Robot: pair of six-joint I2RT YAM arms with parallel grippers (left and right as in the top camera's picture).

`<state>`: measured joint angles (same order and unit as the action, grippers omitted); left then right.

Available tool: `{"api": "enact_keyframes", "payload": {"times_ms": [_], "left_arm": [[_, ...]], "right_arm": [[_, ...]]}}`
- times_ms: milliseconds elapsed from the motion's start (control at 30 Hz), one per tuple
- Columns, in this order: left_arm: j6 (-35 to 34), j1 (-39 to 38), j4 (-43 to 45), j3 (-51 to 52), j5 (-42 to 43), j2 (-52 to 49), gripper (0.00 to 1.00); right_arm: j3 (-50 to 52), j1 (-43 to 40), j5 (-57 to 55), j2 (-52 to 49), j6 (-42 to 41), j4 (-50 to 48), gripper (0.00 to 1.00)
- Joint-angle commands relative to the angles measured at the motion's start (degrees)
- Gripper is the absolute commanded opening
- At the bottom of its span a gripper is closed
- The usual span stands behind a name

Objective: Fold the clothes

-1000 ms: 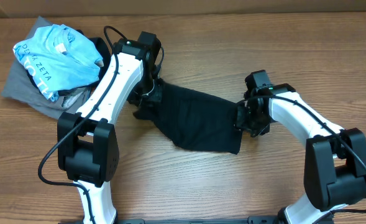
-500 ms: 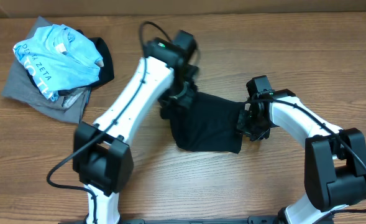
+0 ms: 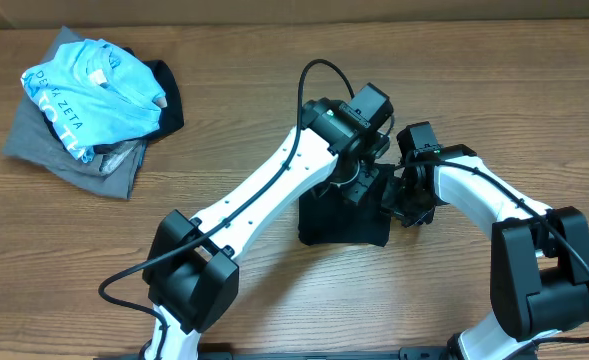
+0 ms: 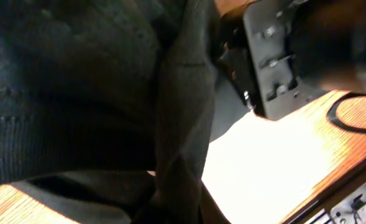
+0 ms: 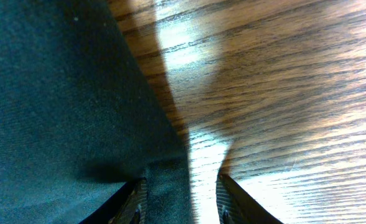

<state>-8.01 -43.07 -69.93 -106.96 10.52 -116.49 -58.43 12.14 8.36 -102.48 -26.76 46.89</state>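
The black T-shirt (image 3: 339, 222) lies as a small folded block on the wooden table, right of centre. My left gripper (image 3: 360, 183) reaches far across to its upper right part and is shut on a bunch of the black fabric (image 4: 77, 93), which fills the left wrist view. My right gripper (image 3: 400, 205) sits at the shirt's right edge. In the right wrist view its fingers (image 5: 183, 202) are apart, with the shirt's edge (image 5: 58, 93) lying between them on the table. The two grippers are almost touching. The neck label is hidden.
A pile at the back left holds the light blue lettered tee (image 3: 89, 85) on top of a grey garment (image 3: 34, 140) and a dark piece (image 3: 171, 98). My right gripper's body (image 4: 282, 62) shows close in the left wrist view. Bare wood (image 5: 282, 93) lies right of the shirt.
My left gripper has carried the shirt's left side rightward over the rest, folding it onto the right half. The right gripper has stayed at the right edge.
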Motion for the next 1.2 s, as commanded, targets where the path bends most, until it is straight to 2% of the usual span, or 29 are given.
{"api": "enact_keyframes", "payload": {"times_ms": [0, 67, 167, 233, 533, 767, 867, 1000, 1100, 1167], "left_arm": [[-1.46, -1.16, 0.61, 0.50, 1.57, -1.38, 0.13], [-1.46, -1.36, 0.61, 0.52, 1.60, -2.05, 0.16], [-1.46, -1.44, 0.68, 0.52, 2.78, -3.26, 0.18], [-1.42, -1.55, 0.92, 0.55, 3.91, -4.31, 0.19], [-1.42, -2.49, 1.40, 0.72, 9.07, -8.46, 0.19], [-0.79, -1.46, -3.96, -3.02, 6.62, -7.28, 0.25], [-0.76, 0.17, -9.66, -8.59, 4.94, -5.77, 0.32], [-0.79, 3.02, -17.99, -18.18, -1.60, -4.02, 0.42], [-0.79, 5.97, -21.46, -24.28, -5.53, -2.95, 0.57], [-0.79, 7.96, -22.32, -26.49, -6.73, -2.62, 0.61]], "right_arm": [[1.84, 0.24, -0.79, -0.52, -0.81, 0.52, 0.50], [1.68, -0.17, -0.76, -0.52, -2.29, 1.29, 0.57], [0.55, -1.62, -0.79, -0.09, -3.32, 3.69, 0.58], [-0.52, -2.80, -0.85, 0.85, -3.28, 5.38, 0.63], [-7.02, -11.26, -2.86, 8.94, -2.97, 13.20, 0.70], [-7.82, -12.20, 6.38, 10.36, 7.89, 11.91, 0.76], [-7.82, -12.22, 10.45, 10.36, 9.38, 9.94, 0.77], [-7.80, -11.82, 24.83, 10.36, 16.39, 5.42, 0.76], [-7.80, -9.66, 25.46, 10.23, 16.57, 3.28, 0.79], [-7.76, -7.56, 24.30, 9.94, 16.55, 2.69, 0.81]]}}
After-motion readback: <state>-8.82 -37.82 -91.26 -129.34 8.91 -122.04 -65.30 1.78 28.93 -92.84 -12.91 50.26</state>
